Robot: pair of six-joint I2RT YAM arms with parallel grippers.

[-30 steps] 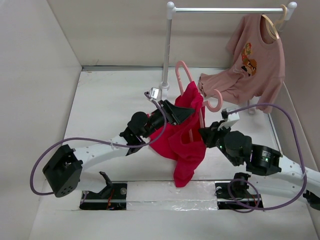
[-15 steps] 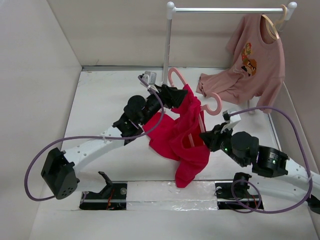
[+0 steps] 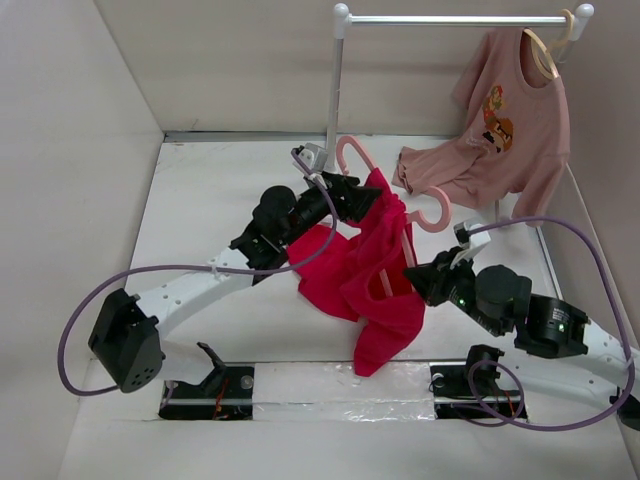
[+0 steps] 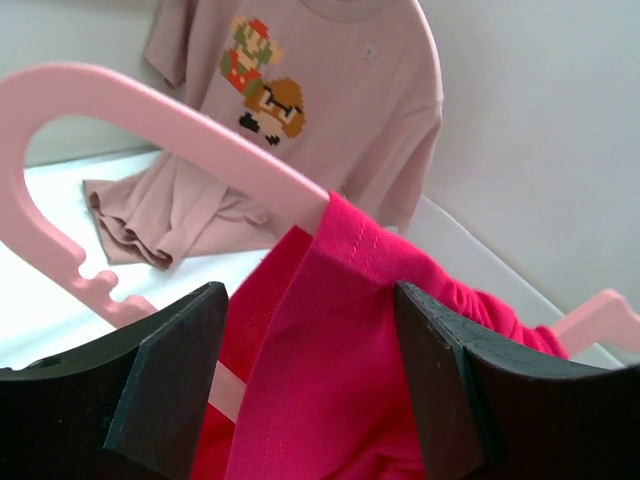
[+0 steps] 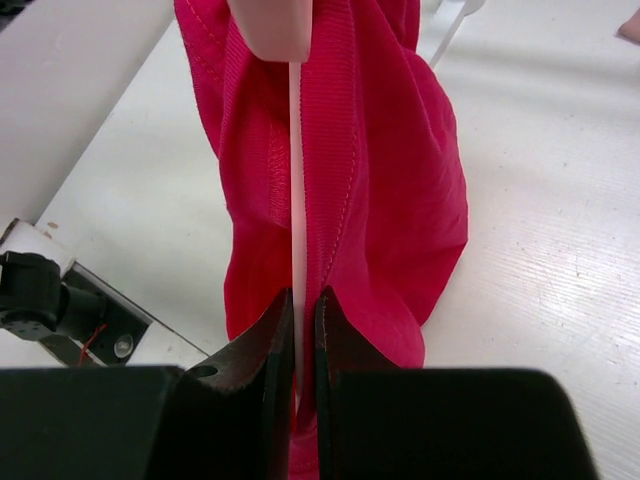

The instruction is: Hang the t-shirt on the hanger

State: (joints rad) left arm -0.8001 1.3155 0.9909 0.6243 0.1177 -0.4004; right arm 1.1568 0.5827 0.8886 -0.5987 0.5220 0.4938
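The red t-shirt (image 3: 375, 270) hangs bunched on the pink hanger (image 3: 443, 210), which is held upright above the table. My left gripper (image 3: 375, 200) is open at the shirt's top edge. In the left wrist view its jaws (image 4: 305, 380) straddle red fabric (image 4: 340, 350) draped over the hanger's arm (image 4: 150, 100). My right gripper (image 3: 412, 280) is shut on the hanger's arm, below the hook. In the right wrist view (image 5: 305, 310) the shirt (image 5: 390, 150) hangs on both sides of the arm. The shirt's lower end rests on the table.
A white clothes rack (image 3: 333, 100) stands at the back. A dusty-pink printed t-shirt (image 3: 510, 120) hangs from it on a beige hanger (image 3: 545, 50), its hem lying on the table. It also shows in the left wrist view (image 4: 330, 80). Walls close in left, right and back.
My left gripper has moved back, up to the shirt's top by the hanger's hook. The hanger and the shirt have barely moved.
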